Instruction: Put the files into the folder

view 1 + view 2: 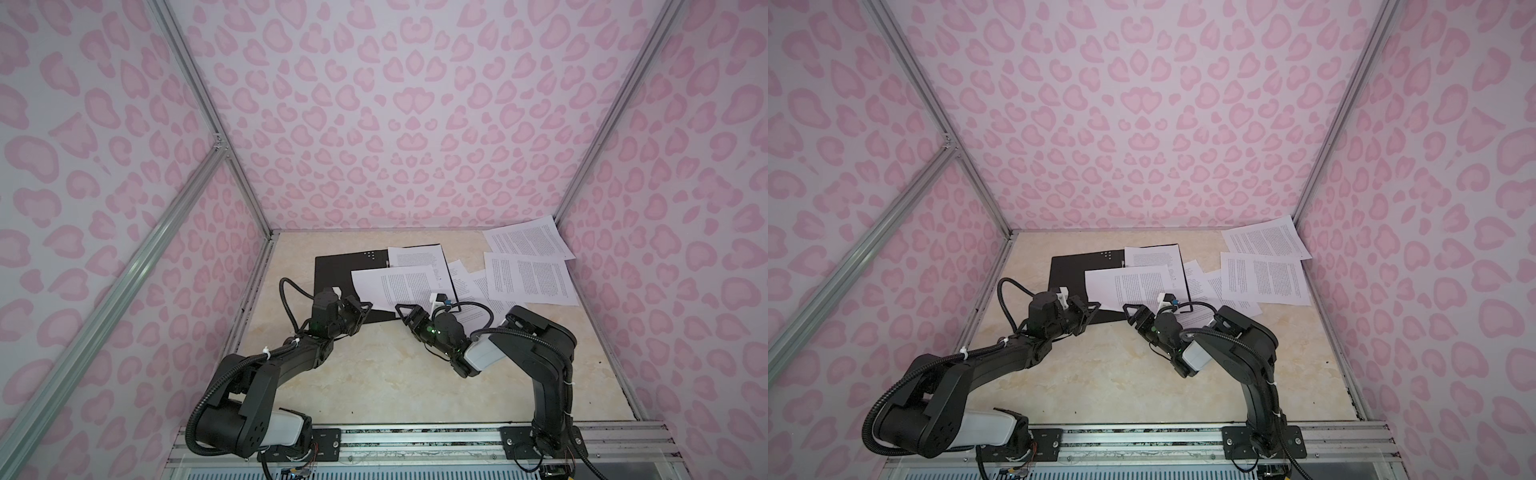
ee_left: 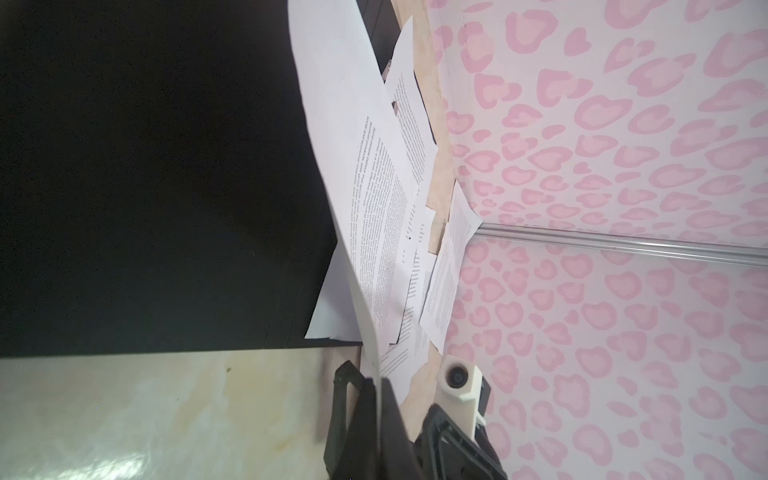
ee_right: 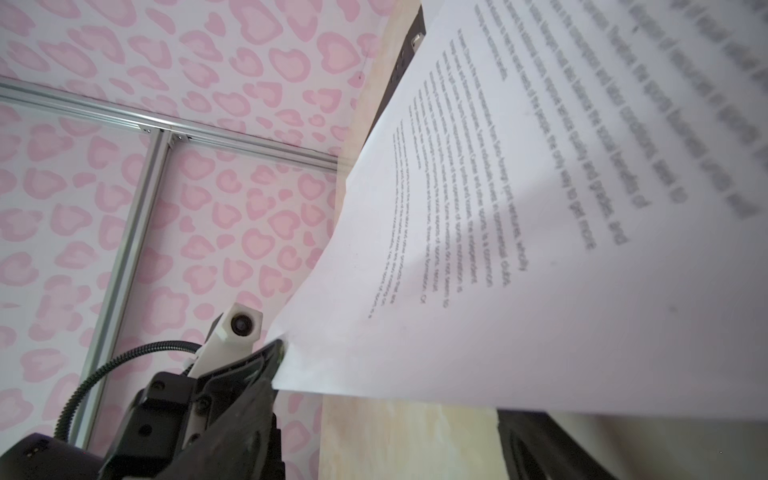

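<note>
Left tool (image 2: 374,382) is pinched shut on the near corner of one sheet (image 1: 395,284), which droops across the open folder (image 1: 332,270), black side up, at the back of the worktop (image 1: 374,374). Right tool (image 1: 403,311) hovers just beside that sheet's near edge, its jaws wide open. Other files (image 1: 528,276) lie scattered to the right. Paper's light and floppy, so I'd grab edges or corners only.

Pink leopard-print walls (image 1: 395,104) enclose a beige marble-look table (image 1: 374,374). Aluminium posts (image 1: 193,83) rise from its back corners; a metal rail (image 1: 415,432) lines its near edge.
</note>
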`<move>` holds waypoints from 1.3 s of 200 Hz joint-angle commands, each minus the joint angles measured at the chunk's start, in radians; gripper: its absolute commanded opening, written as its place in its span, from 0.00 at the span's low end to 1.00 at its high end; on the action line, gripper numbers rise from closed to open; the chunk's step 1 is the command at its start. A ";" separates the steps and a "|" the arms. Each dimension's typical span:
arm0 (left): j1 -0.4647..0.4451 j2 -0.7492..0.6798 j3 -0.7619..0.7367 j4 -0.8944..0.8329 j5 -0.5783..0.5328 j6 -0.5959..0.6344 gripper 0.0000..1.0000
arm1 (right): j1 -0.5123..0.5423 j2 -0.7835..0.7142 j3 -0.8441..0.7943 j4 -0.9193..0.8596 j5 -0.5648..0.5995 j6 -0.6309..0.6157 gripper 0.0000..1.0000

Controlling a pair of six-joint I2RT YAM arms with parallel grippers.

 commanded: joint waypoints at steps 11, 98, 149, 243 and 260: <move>-0.001 -0.001 -0.003 0.040 0.013 -0.011 0.03 | 0.011 0.059 0.034 0.145 0.055 0.059 0.74; -0.001 0.000 -0.016 0.066 0.020 -0.024 0.03 | 0.054 0.111 0.056 0.180 0.163 0.123 0.56; -0.005 -0.017 -0.024 0.053 0.002 -0.014 0.03 | 0.042 0.154 0.062 0.195 0.171 0.161 0.38; -0.011 -0.027 -0.015 0.045 0.000 0.017 0.16 | 0.011 0.107 0.048 0.095 0.153 0.173 0.00; -0.011 -0.035 0.000 0.031 0.003 0.044 0.47 | -0.003 0.063 0.035 0.043 0.137 0.143 0.00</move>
